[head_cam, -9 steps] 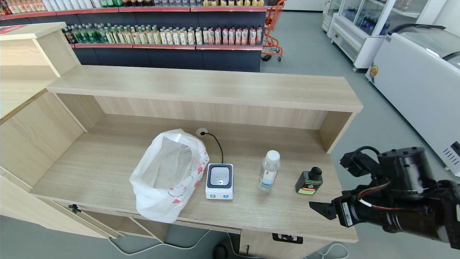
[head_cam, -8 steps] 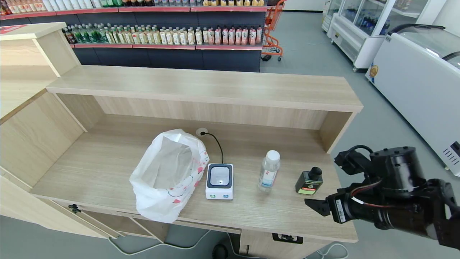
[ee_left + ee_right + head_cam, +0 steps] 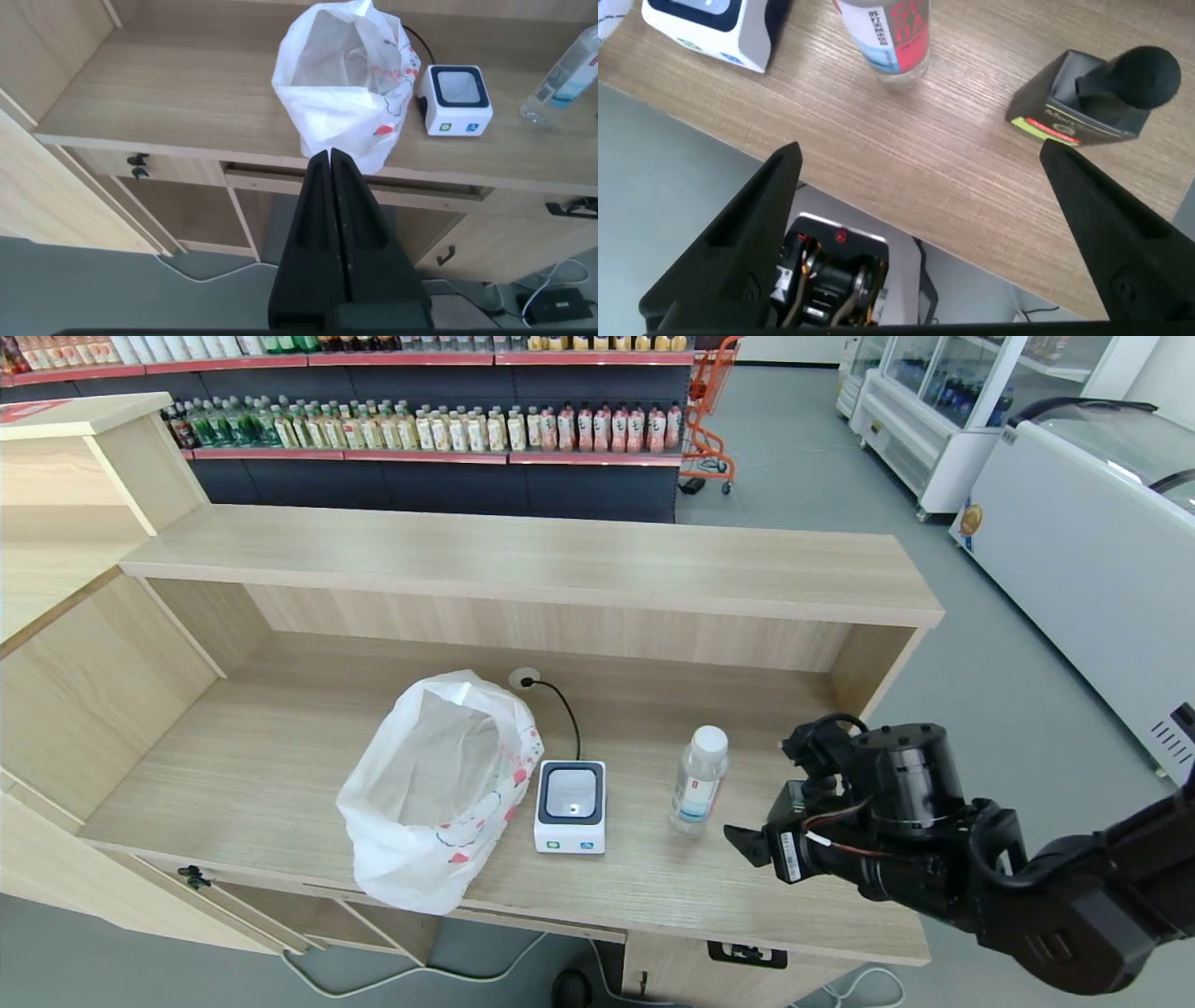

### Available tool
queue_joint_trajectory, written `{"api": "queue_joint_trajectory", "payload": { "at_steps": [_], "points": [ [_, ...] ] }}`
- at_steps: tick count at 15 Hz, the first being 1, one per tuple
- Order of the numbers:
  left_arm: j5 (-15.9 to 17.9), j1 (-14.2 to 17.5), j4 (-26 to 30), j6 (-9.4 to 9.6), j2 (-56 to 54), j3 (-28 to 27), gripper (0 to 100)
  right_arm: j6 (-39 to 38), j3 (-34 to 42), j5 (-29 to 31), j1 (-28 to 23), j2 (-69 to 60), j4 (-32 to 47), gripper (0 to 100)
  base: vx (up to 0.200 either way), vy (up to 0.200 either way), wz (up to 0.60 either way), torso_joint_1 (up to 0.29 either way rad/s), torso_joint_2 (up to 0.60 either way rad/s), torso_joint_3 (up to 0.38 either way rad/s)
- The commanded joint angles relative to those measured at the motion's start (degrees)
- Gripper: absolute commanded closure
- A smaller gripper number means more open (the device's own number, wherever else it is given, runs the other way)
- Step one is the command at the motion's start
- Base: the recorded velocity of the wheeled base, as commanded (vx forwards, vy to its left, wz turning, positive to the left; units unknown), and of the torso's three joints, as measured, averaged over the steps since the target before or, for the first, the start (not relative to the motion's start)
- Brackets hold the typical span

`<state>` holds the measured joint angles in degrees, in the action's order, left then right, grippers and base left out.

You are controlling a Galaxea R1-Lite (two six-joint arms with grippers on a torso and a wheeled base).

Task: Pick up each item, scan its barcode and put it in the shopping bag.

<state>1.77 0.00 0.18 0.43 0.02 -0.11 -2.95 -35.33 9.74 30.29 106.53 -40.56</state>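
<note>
A white plastic shopping bag (image 3: pixel 439 793) stands open on the wooden counter (image 3: pixel 280 756), with a white barcode scanner (image 3: pixel 570 805) just to its right. Right of the scanner stands a clear bottle (image 3: pixel 698 779) with a white cap. A dark square bottle (image 3: pixel 1092 98) with a round black cap sits near the counter's front edge, right of the clear bottle (image 3: pixel 887 37). My right gripper (image 3: pixel 922 154) hovers open over the front edge, its fingertips (image 3: pixel 789 159) apart, between the two bottles. My left gripper (image 3: pixel 332 163) is shut on nothing, raised in front of the counter, facing the bag (image 3: pixel 341 75).
A black cable (image 3: pixel 560 705) runs from the scanner to a hole at the back of the counter. A raised shelf (image 3: pixel 523 560) and side walls enclose the counter. Drawers (image 3: pixel 355 182) sit under the front edge. Store shelves and freezers stand behind.
My right arm has moved left and forward over the counter's right end, and it now covers the dark bottle in the head view. Bag, scanner and clear bottle have stayed put.
</note>
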Motion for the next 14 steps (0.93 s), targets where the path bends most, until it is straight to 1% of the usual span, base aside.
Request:
{"api": "queue_joint_trajectory", "payload": {
  "at_steps": [1, 2, 5, 10, 14],
  "points": [
    [-0.01, 0.00, -0.01, 0.01, -0.02, -0.07, 100, 0.40, -2.03, 1.51, 0.38, 4.56, -1.28, 0, 0.000, 0.000, 0.00, 0.000, 0.00, 0.000],
    [-0.01, 0.00, -0.01, 0.01, 0.06, 0.02, 100, 0.58, -2.29, 2.12, 0.38, 5.26, -1.98, 0, 0.000, 0.000, 0.00, 0.000, 0.00, 0.000],
    [-0.01, 0.00, -0.01, 0.01, 0.06, -0.07, 100, 2.95, -2.64, 2.65, 0.47, 8.87, -7.43, 0, 0.000, 0.000, 0.00, 0.000, 0.00, 0.000],
    [-0.01, 0.00, -0.01, 0.01, 0.06, 0.02, 100, 3.30, -5.72, 2.65, 0.64, 13.79, -11.30, 0, 0.000, 0.000, 0.00, 0.000, 0.00, 0.000],
    [-0.01, 0.00, -0.01, 0.01, 0.06, -0.07, 100, 6.03, -8.79, 2.65, 1.70, 17.92, -15.69, 0, 0.000, 0.000, 0.00, 0.000, 0.00, 0.000]
  ]
}}
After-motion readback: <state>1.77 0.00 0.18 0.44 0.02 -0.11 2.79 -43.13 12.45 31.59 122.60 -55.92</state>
